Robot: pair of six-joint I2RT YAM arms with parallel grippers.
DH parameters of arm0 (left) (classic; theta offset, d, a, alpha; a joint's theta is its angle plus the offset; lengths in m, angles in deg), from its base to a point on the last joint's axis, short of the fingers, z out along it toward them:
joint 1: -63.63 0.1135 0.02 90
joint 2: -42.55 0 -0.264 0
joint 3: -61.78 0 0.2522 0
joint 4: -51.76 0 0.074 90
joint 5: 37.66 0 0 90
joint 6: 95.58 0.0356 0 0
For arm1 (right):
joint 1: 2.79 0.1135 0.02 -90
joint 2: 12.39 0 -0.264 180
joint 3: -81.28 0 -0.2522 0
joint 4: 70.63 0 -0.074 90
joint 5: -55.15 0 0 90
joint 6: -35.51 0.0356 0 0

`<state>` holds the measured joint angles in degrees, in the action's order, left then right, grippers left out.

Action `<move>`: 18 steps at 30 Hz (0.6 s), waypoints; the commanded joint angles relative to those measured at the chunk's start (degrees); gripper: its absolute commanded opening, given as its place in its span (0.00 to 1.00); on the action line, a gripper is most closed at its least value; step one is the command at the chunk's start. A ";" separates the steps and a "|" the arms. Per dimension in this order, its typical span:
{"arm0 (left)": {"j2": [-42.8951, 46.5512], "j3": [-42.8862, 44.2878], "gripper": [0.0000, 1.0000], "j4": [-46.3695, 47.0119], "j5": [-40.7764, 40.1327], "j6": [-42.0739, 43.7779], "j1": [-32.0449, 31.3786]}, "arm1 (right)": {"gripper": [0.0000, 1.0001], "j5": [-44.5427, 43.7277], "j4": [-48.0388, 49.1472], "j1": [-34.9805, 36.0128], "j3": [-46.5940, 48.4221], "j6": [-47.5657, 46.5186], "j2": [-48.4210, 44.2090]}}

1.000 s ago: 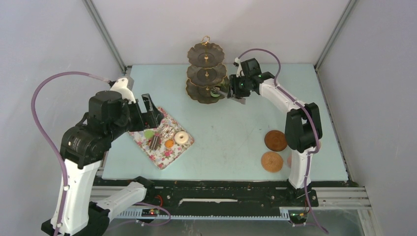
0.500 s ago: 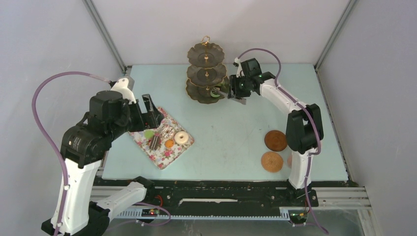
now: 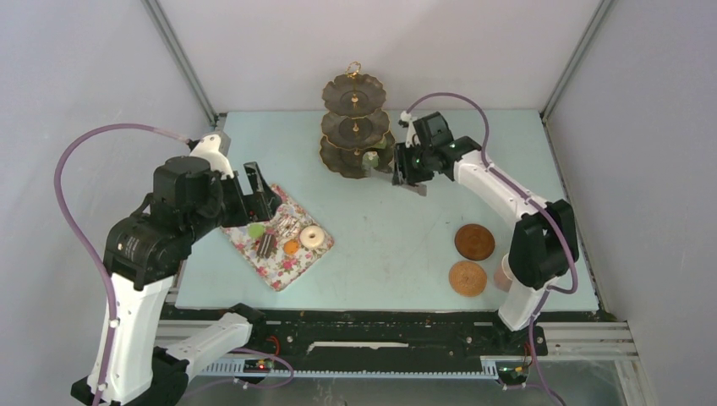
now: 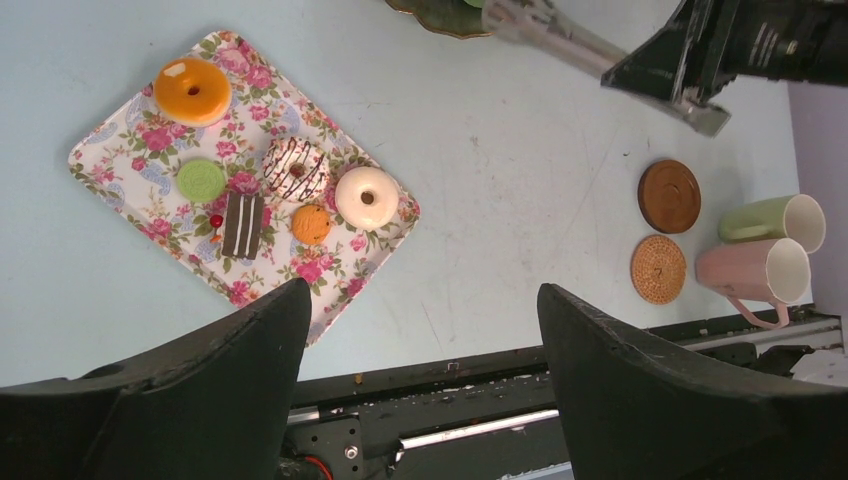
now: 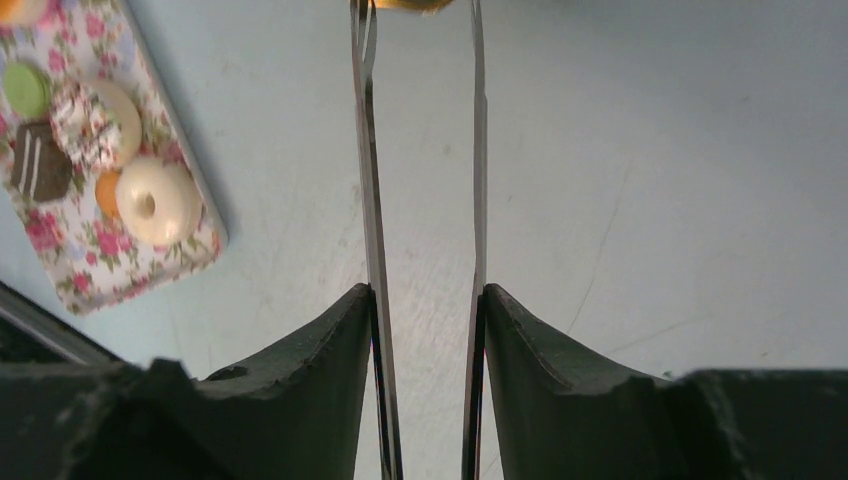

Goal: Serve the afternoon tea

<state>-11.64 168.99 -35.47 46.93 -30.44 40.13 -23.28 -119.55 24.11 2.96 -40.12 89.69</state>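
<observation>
A dark three-tier stand [image 3: 353, 127] rises at the far edge of the pale-blue bench [image 3: 397, 220], long grey tongs [image 4: 560, 38] reaching its lowest tier; a floral-print tray [image 3: 283, 272] lies near-left.

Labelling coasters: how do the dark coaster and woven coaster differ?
Dark coaster is deep brown; woven coaster is lighter tan. Dark coaster looks smooth; woven coaster shows a wicker weave. Dark coaster lies beside the green cup; woven coaster beside the pink cup. Both round, flat, bare.
</observation>
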 commanded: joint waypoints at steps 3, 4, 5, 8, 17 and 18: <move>1.25 1.16 0.90 1.01 -0.65 0.66 -0.44 | 0.46 -2.02 -1.00 8.83 -5.78 2.81 -8.28; 1.36 1.20 0.90 1.00 -0.78 0.61 -0.43 | 0.46 -2.44 -0.71 10.80 -6.23 3.59 -9.16; 1.48 1.25 0.90 1.02 -0.82 0.61 -0.41 | 0.46 -3.38 -0.58 12.66 -6.34 4.35 -9.83; 1.61 1.61 0.90 1.05 -0.70 0.52 -0.40 | 0.46 -4.69 0.13 17.74 -5.53 6.86 -11.01; 2.32 2.85 0.90 1.26 -0.53 -1.44 -0.40 | 0.43 6.01 9.89 27.61 2.82 19.96 -3.42; 2.59 2.88 0.90 1.30 -0.61 -1.79 -0.40 | 0.43 8.80 13.79 27.98 2.25 22.87 -2.79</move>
<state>-9.89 169.21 -35.47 46.84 -30.88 40.13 -22.34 -117.91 50.42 2.06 -27.86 83.94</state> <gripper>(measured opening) 0.898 0.438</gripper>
